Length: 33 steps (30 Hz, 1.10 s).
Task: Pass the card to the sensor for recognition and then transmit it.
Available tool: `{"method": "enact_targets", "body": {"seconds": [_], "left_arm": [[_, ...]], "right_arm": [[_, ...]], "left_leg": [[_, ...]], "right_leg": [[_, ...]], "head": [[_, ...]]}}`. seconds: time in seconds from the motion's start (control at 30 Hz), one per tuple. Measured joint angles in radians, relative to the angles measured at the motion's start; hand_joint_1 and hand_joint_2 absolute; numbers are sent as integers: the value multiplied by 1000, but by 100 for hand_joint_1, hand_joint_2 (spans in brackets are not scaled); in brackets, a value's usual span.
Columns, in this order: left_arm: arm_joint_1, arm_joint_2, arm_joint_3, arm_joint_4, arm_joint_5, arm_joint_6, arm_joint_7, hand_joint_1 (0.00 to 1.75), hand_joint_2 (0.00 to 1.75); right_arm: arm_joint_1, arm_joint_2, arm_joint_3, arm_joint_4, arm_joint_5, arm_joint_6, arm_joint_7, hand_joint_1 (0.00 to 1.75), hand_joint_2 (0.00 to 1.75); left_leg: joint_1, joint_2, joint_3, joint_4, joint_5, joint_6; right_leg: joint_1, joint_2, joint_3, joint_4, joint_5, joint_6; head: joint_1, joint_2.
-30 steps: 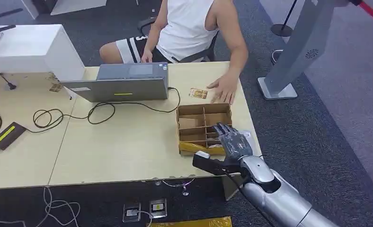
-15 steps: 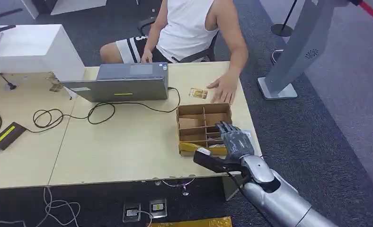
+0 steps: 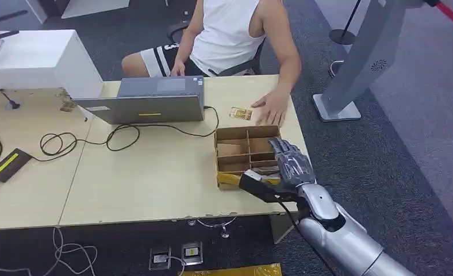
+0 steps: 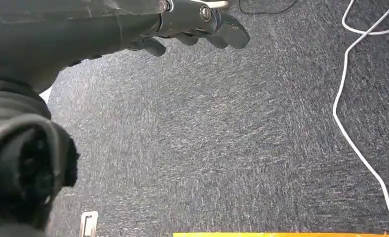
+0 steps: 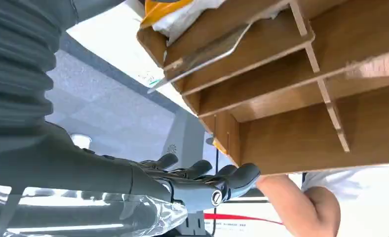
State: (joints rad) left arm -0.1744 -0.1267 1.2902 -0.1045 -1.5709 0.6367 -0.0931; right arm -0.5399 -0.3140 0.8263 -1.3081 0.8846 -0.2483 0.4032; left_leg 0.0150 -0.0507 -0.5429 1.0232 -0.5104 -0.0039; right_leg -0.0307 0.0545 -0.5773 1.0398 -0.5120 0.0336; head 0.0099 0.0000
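From the head view, the right hand (image 3: 290, 164) hovers above the right side of a brown divided box (image 3: 248, 154) that sits near the right end of the pale wooden surface (image 3: 155, 172), its dark fingers (image 3: 284, 150) stretched forward and slightly apart with nothing between them. The box is split into several compartments; the front ones hold a yellow and white packet (image 3: 235, 179) and some flat items too small to tell apart. A small gold-patterned card (image 3: 241, 113) lies flat on the surface just behind the box, and a seated person's hand (image 3: 272, 107) rests on the surface right beside it. An open grey laptop (image 3: 141, 100) lies farther left, with a black cable (image 3: 121, 135) looping across the surface, and a white box (image 3: 37, 60) stands at the far left. In the left wrist view, the left hand (image 4: 192, 24) hangs over grey carpet (image 4: 222, 148), its fingers stretched out open and holding nothing, with a white cord (image 4: 353, 123) trailing across the floor. In the right wrist view, the right hand's fingers (image 5: 202, 175) are extended side by side with small gaps, empty, close beside the box's outer wall (image 5: 306, 143); a flat card-like piece (image 5: 202, 57) leans in one compartment, and the person's forearm (image 5: 296, 202) shows beyond.
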Motion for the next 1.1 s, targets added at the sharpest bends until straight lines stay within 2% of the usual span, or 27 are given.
{"method": "enact_targets", "body": {"seconds": [0.4,0.7,1.03,1.07,1.1], "left_arm": [[-1,0,0,0,0,-1,-1,0,0],[-3,0,0,0,0,-1,-1,0,0],[-5,0,0,0,0,-1,-1,0,0],[-5,0,0,0,0,-1,-1,0,0],[-5,0,0,0,0,-1,-1,0,0]], "right_arm": [[2,0,-19,-6,12,10,-1,0,175],[4,5,-16,0,13,77,-29,0,175],[4,16,3,22,6,93,-39,2,175],[4,18,5,25,5,95,-39,164,175],[4,18,6,27,5,96,-39,175,175]], "left_leg": [[0,0,0,0,0,0],[0,0,0,0,0,0],[0,0,0,0,0,0],[0,0,0,0,0,0],[0,0,0,0,0,0]], "right_leg": [[0,0,0,0,0,0],[0,0,0,0,0,0],[0,0,0,0,0,0],[0,0,0,0,0,0],[0,0,0,0,0,0]], "head": [[0,0],[0,0],[0,0],[0,0],[0,0]]}}
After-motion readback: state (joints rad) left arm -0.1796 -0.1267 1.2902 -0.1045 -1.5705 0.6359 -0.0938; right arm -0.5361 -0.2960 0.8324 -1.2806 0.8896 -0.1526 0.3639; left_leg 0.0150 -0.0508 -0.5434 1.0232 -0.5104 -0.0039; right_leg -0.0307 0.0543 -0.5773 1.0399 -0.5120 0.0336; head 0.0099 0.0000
